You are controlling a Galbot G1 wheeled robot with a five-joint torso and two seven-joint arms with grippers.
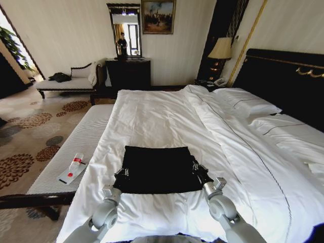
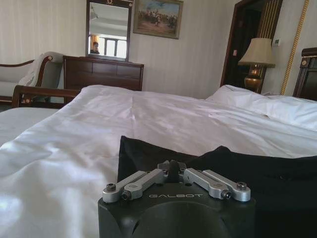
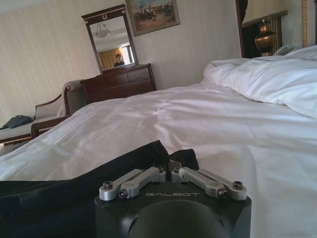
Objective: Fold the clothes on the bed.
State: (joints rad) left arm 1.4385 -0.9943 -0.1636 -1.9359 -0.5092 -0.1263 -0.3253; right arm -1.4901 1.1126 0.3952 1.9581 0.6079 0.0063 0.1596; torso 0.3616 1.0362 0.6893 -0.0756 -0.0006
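Lying flat as a dark rectangle near the foot of the bed [image 1: 167, 109], the black T-shirt [image 1: 157, 169] rests on the white duvet [image 1: 152, 121], its fabric doubled over itself. The left gripper [image 1: 121, 173] is clenched on the shirt's left edge and the right gripper [image 1: 198, 168] is clenched on its right edge, both low against the bedding with a pinch of black cloth between their fingers. Beyond lie white pillows [image 1: 248, 104] by the dark headboard [image 1: 283, 76], a pale bench [image 1: 76, 152] beside the bed, a dresser [image 1: 128, 73] under a mirror [image 1: 124, 30], and a lamp [image 1: 220, 50].
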